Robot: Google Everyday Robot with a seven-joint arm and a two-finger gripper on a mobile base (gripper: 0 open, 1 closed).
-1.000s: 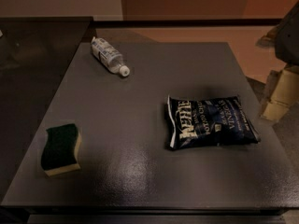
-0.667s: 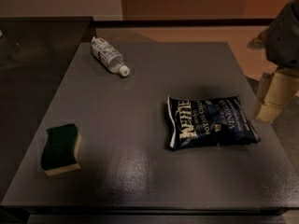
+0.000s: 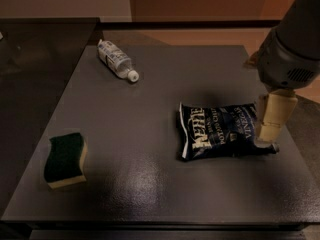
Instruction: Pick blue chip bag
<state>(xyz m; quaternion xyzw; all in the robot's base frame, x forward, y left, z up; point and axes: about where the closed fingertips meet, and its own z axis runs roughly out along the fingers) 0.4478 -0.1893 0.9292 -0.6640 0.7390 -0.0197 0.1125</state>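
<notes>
The blue chip bag (image 3: 222, 130) lies flat on the dark grey table (image 3: 165, 89), right of centre, with large white lettering facing up. My gripper (image 3: 269, 131) hangs from the grey arm at the right edge of the view. It is over the bag's right end, and its cream tip overlaps that end in the view. I cannot tell how high the tip is or if it touches the bag.
A clear plastic bottle (image 3: 117, 60) lies on its side at the back left of the table. A green-and-yellow sponge (image 3: 64, 159) sits at the front left. A dark counter (image 3: 35, 49) adjoins the table on the left.
The arm and gripper have moved left from beyond the table's right edge to over the bag's right end. The bag, bottle and sponge have not moved.
</notes>
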